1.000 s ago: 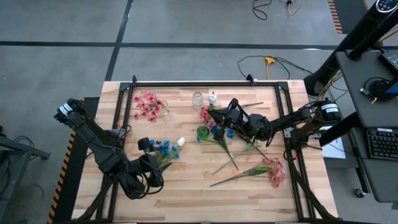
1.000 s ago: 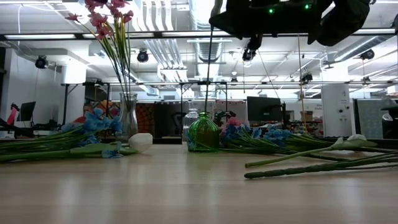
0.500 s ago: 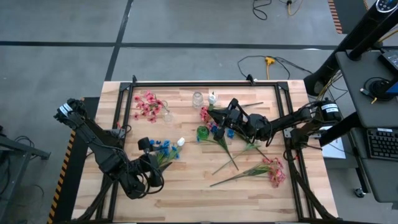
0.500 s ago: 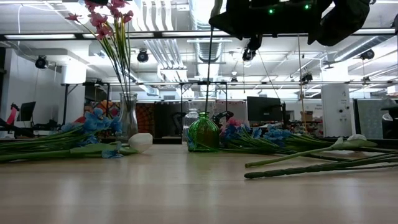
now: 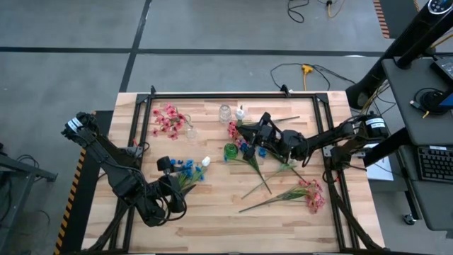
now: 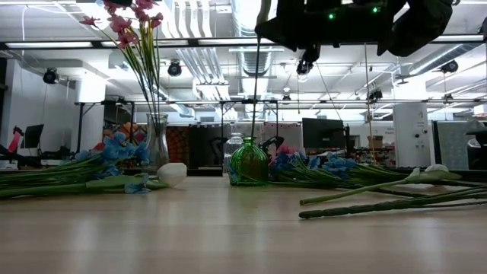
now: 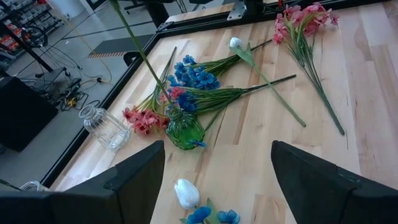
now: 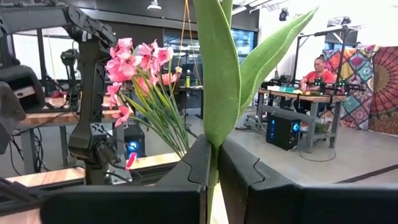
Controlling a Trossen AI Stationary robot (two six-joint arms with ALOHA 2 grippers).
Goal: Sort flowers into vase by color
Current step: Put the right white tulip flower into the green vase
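Note:
My right gripper [image 5: 249, 130] [image 8: 213, 163] is shut on a flower with a thin stem [image 6: 255, 91] and broad green leaves [image 8: 219, 68]. The stem runs down into the green vase [image 5: 231, 151] [image 6: 249, 162] at mid-table. A white blossom [image 5: 241, 110] shows just beyond the fingers. Pink flowers [image 5: 168, 119] stand in a clear vase [image 6: 157, 143] at the far left. My left gripper [image 5: 167, 165] [image 7: 217, 149] hangs open over blue flowers [image 5: 187, 170] lying on the table, holding nothing. My right gripper pinches the flower at the base of its leaves [image 8: 213, 146] between its two fingers. The fingers come from the table's right side, about level and tipped slightly up, and lie across the stem. The stem hangs near upright below them, its lower end [image 6: 252, 141] in the green vase's neck.
An empty clear glass vase [image 5: 225, 113] stands behind the green one. Blue and pink flowers [image 5: 249, 147] lie beside the green vase, and a pink sprig [image 5: 311, 195] and other long stems [image 5: 265, 180] lie toward the near right. Bare wood lies along the near edge.

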